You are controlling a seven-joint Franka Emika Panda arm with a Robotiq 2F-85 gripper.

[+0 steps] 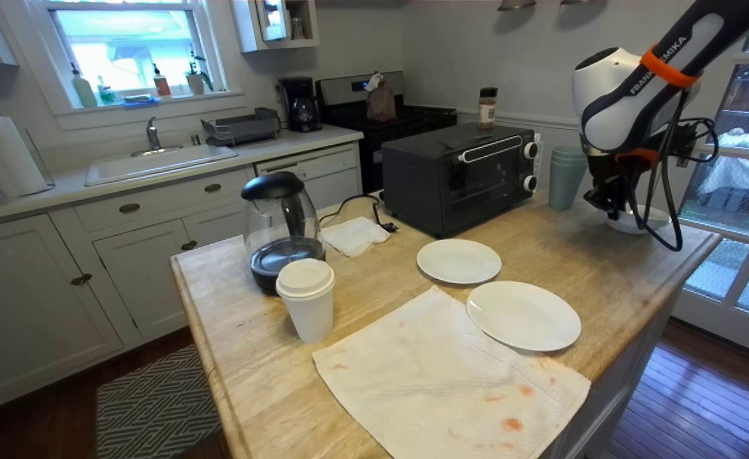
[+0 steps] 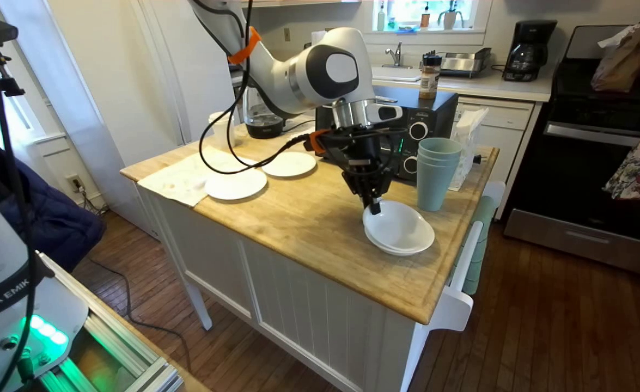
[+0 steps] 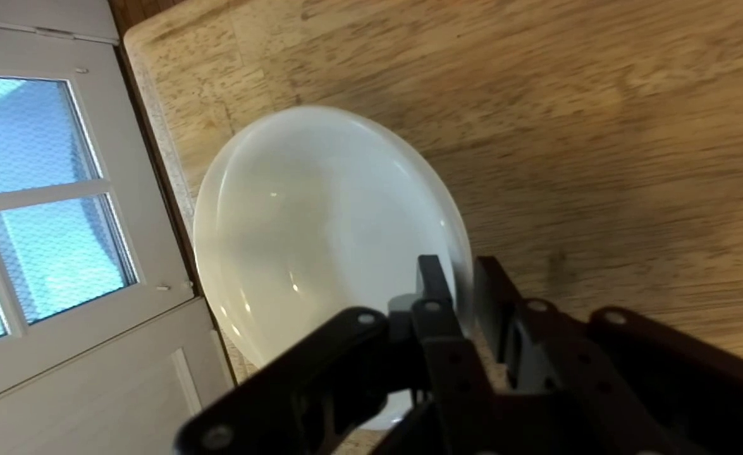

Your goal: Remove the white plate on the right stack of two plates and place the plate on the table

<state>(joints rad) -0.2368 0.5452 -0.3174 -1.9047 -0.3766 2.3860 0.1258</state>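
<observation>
We have the claw (image 3: 463, 278) closing on the rim of the top dish (image 2: 404, 224), one finger on the inside and the other on the outside; in the wrist view the claw is at about four o'clock on the rim. This is the upper of two small white dishes: in an exterior view we see it tipped over the lower dish (image 2: 376, 245), higher on the claw's side, near ten o'clock there. Both sit toward four o'clock on the wooden tabletop (image 2: 320, 223).

With the dishes as the dial's centre, in an exterior view, we find the blue-green cups (image 1: 567, 178) stacked near them at ten o'clock. The toaster oven (image 1: 470, 182) stands farther out, between nine and ten, with a spice jar (image 1: 487, 109) on top. Toward eight o'clock lie two flat plates (image 1: 524, 315), well apart from the dishes; one overlaps the edge of a stained cloth (image 1: 450, 382). Out at nine we see the glass kettle (image 1: 292, 220), with a lidded paper cup (image 1: 307, 306) near it, toward half past five.
</observation>
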